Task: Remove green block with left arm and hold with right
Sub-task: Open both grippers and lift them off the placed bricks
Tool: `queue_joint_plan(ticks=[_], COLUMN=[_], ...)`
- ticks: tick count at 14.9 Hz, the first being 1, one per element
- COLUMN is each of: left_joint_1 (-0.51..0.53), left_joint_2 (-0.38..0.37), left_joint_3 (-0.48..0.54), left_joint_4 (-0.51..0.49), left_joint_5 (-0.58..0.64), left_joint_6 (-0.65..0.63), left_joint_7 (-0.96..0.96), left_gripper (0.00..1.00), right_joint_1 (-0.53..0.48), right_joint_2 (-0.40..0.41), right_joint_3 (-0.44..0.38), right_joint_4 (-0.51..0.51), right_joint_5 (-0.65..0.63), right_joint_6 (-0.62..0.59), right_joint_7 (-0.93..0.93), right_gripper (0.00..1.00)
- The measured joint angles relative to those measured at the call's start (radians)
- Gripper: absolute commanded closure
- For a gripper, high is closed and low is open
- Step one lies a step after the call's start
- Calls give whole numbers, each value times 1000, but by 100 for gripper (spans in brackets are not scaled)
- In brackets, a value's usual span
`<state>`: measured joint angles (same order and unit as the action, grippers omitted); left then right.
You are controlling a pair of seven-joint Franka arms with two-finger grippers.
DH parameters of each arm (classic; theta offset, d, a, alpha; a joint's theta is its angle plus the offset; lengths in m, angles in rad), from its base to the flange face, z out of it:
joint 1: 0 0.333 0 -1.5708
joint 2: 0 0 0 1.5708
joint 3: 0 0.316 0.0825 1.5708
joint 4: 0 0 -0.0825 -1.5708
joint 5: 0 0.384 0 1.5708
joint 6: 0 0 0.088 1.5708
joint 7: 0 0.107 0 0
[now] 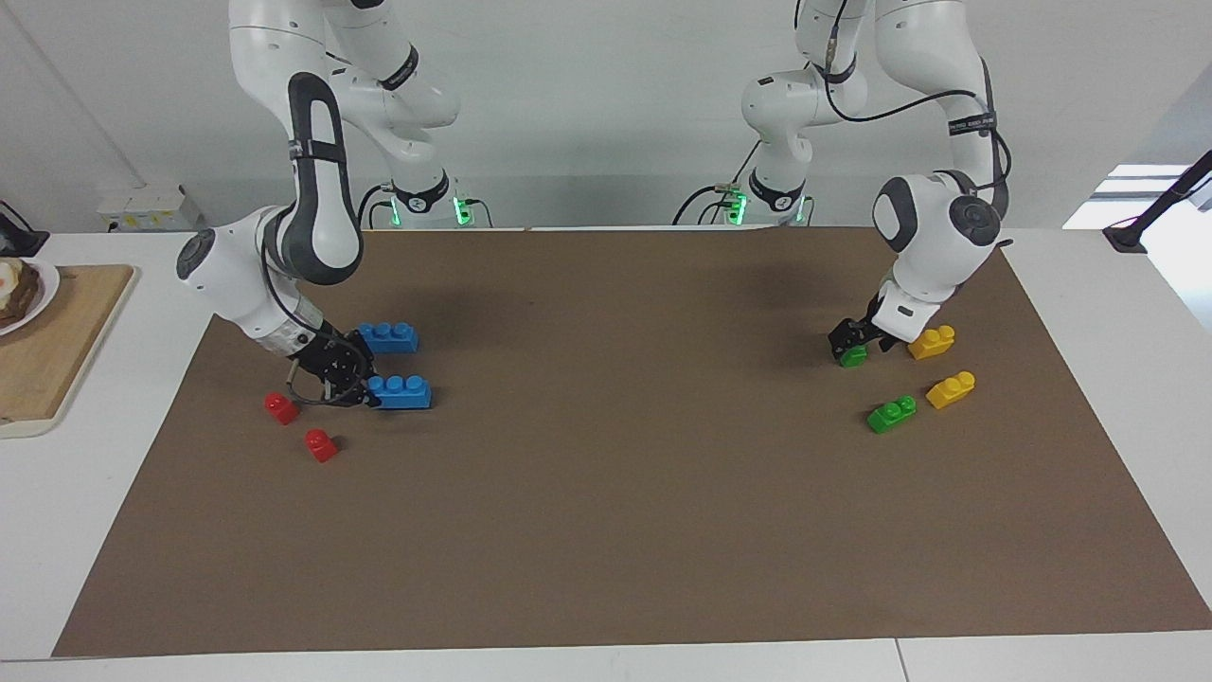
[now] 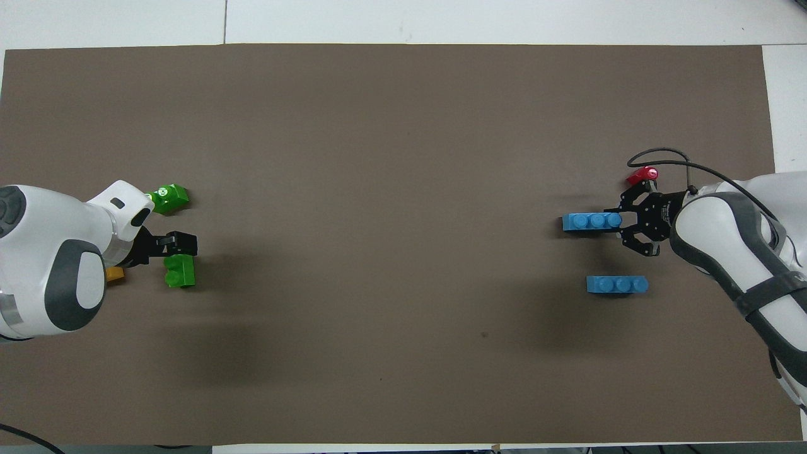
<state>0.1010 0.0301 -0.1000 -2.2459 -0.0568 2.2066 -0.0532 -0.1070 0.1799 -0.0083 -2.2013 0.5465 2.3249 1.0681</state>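
The green block lies on the brown mat toward the left arm's end, also in the overhead view. My left gripper is low, right at the block, and shows in the overhead view too. A slimmer, lighter green brick lies farther from the robots. My right gripper is down at the mat with its fingers against both sides of the end of a blue three-stud brick. In the overhead view the right gripper grips that brick.
A second blue brick lies nearer to the robots. Two red bricks lie beside the right gripper. Two yellow bricks lie beside the left gripper. A wooden board lies off the mat at the right arm's end.
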Motion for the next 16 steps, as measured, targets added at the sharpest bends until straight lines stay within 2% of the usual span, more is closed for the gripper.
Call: queue_joint_plan(ticks=[5, 7, 8, 10, 11, 12, 13, 14, 16], left_joint_1=[0, 0, 0, 0, 0, 0, 0, -1, -13], left_joint_2=[-31, -32, -33, -32, -30, -25, -18, -12, -13], left_joint_3=[1, 1, 1, 1, 1, 1, 0, -1, -7], left_joint_4=[232, 319, 357, 427, 464, 503, 539, 566, 596], left_joint_5=[0, 0, 0, 15, 31, 41, 45, 45, 45], left_joint_6=[-278, -351, -386, -451, -482, -516, -548, -573, -625], left_joint_7=[-2, -3, -4, -5, -5, -5, -5, -5, -5], left_gripper=[0, 0, 0, 0, 0, 0, 0, 0, 0], right_joint_1=[15, 15, 15, 15, 15, 15, 14, 14, 13], right_joint_2=[2, 9, 14, 14, 14, 15, 15, 15, 15], right_joint_3=[5, 7, 7, 7, 7, 7, 7, 7, 7], right_joint_4=[0, -1, 0, 1, 1, 1, 1, 1, 6], right_joint_5=[0, 0, 0, 0, 0, 0, 0, 0, 0], right_joint_6=[2, 2, 3, 4, 4, 4, 4, 4, 1], right_joint_7=[0, -5, -10, -15, -22, -39, -57, -67, -75], right_gripper=[99, 95, 86, 55, 31, 17, 9, 6, 5])
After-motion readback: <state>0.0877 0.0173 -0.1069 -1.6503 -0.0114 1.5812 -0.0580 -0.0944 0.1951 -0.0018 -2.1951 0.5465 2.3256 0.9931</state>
